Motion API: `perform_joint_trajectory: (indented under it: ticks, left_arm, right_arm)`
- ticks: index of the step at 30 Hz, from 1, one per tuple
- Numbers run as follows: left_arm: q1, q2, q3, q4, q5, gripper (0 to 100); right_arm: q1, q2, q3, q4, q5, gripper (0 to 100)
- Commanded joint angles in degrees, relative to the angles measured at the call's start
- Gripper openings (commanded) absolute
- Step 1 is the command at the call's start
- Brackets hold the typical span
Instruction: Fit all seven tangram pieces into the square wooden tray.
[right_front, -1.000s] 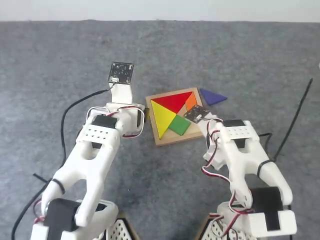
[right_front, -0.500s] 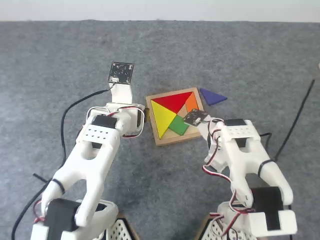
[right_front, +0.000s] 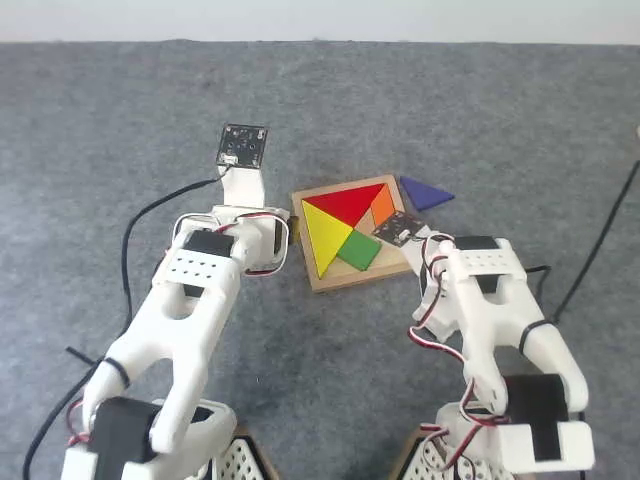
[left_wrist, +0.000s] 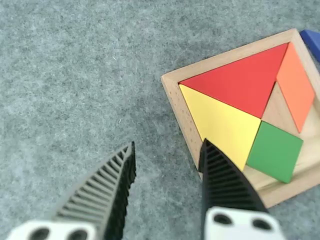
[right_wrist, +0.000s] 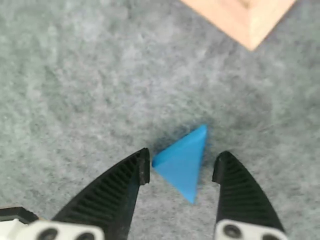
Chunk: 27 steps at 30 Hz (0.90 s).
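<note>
The square wooden tray (right_front: 318, 277) lies mid-table and holds a red triangle (right_front: 345, 203), a yellow triangle (right_front: 322, 235), a green square (right_front: 358, 250) and an orange parallelogram (right_front: 382, 203). A purple triangle (right_front: 425, 192) lies on the carpet just beyond the tray's far right corner. In the right wrist view a small light-blue triangle (right_wrist: 181, 167) lies flat on the carpet. My right gripper (right_wrist: 183, 154) is open, with one finger on each side of it. My left gripper (left_wrist: 168, 144) is open over the carpet at the tray's left edge (left_wrist: 175, 100), holding nothing.
Grey carpet covers the whole table. A corner of the tray (right_wrist: 240, 15) sits a short way beyond the light-blue triangle. Black cables trail at the left (right_front: 140, 225) and right (right_front: 590, 250). Bare wood (left_wrist: 277, 107) shows between the pieces in the tray.
The right arm's wrist has shifted slightly near the tray's right side. The left arm and the pieces in the tray have not moved.
</note>
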Motion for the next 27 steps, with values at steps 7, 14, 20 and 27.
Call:
perform_joint_trajectory:
  ticks: [7, 14, 20, 27]
  left_arm:
    - [-0.3, -1.1, -0.5, 0.0, -0.4, 20]
    - [-0.4, -1.1, -0.7, 0.0, -0.4, 20]
    - [-0.6, -1.1, -0.7, 0.0, -0.4, 20]
    - [-0.5, -1.1, -0.7, 0.0, -0.4, 20]
  right_arm:
    - [-5.9, 0.9, -15.7, 12.6, -3.5, 18.6]
    - [-6.6, 0.9, -20.7, 17.9, -2.9, 19.0]
    - [-2.9, 0.8, -12.0, 16.2, 1.9, 32.2]
    - [-1.1, 1.2, -4.7, 6.0, -0.6, 31.4]
